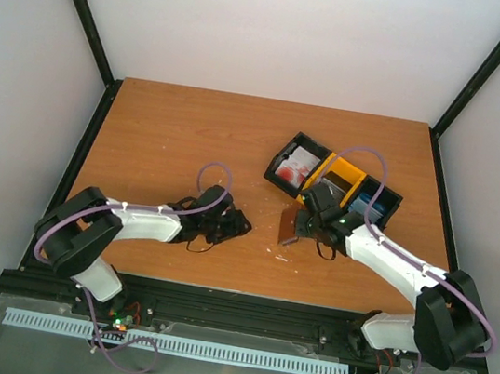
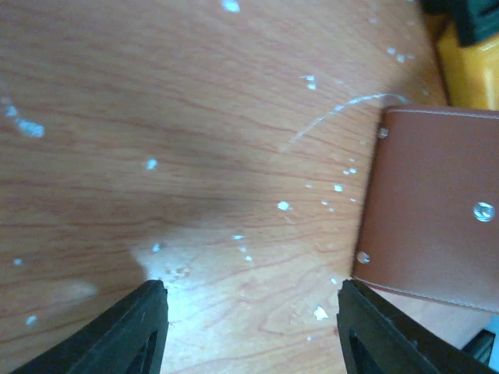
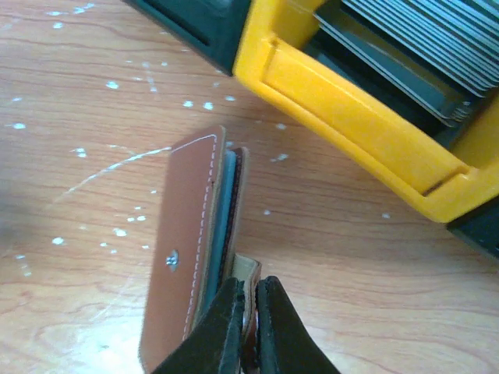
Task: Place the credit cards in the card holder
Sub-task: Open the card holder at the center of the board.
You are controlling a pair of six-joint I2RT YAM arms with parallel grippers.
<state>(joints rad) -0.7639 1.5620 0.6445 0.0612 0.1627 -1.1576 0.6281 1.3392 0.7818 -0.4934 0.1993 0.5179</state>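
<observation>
The brown leather card holder (image 1: 290, 223) hangs from my right gripper, nearly folded, in front of the bins. My right gripper (image 3: 251, 312) is shut on the card holder's (image 3: 191, 249) pale snap tab (image 3: 257, 273). A blue-grey layer shows between its leaves; card or lining, I cannot tell. My left gripper (image 2: 249, 315) is open just left of the card holder (image 2: 437, 210), low over the bare wood, nothing between its fingers. Credit cards lie in the bins: white and red ones (image 1: 297, 163), dark grey ones (image 3: 421, 47), blue ones (image 1: 367, 203).
A row of three joined bins, black (image 1: 280, 175), yellow (image 3: 351, 117) and black (image 1: 389, 200), sits slanted behind the card holder, close to my right gripper (image 1: 309, 222). White specks and a scratch mark the wooden table (image 1: 191, 141). My left gripper (image 1: 237, 225) is near the table's middle.
</observation>
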